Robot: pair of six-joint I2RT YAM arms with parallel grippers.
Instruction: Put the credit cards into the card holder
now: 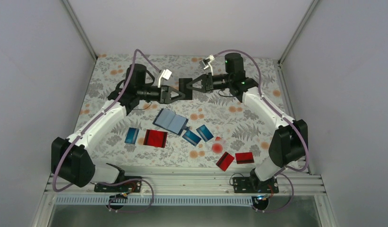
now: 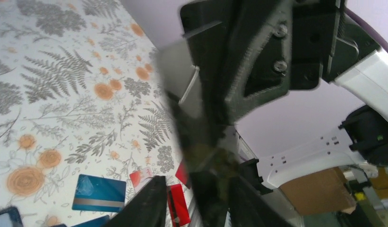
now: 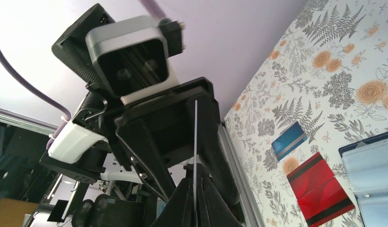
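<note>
Two pincers meet in the air beyond the open holder [image 1: 170,120]. The right pincer [image 1: 193,88] is clenched on a black card [image 1: 185,84]; whether the left pincer [image 1: 182,96] grips it, I cannot tell. Other cards [image 1: 155,138] lie on the surface [image 1: 239,123] around the holder.

We are in a lab test cell: plain white panels [image 1: 36,71] and an aluminium rail [image 1: 182,182] box in a table under a floral cloth [image 1: 239,127]. Past the table edge we glimpse a cardboard box [image 2: 314,189] among dark equipment.
</note>
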